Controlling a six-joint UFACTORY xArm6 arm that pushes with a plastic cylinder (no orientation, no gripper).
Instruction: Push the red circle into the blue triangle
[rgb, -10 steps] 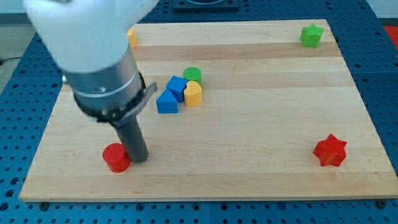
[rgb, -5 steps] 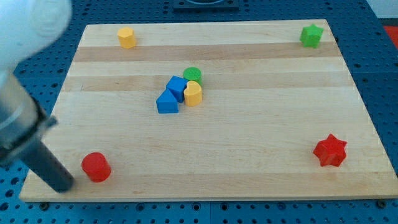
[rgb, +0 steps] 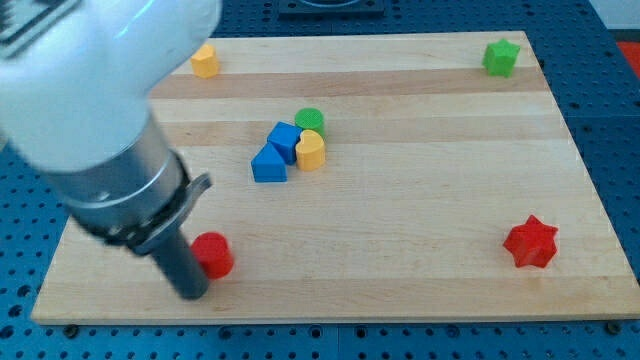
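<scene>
The red circle lies near the board's bottom left. My tip is just below and left of it, touching or almost touching its left side. The blue triangle sits near the board's middle, up and to the right of the red circle. It is packed together with a blue block, a yellow heart-like block and a green circle. The arm's body hides the board's left part.
A yellow block sits near the top left, a green star at the top right, a red star at the bottom right. The wooden board ends just below my tip.
My tip swung out to the far left, then came back right. The red circle first slid left, and now sits farther right than in both earlier frames.
</scene>
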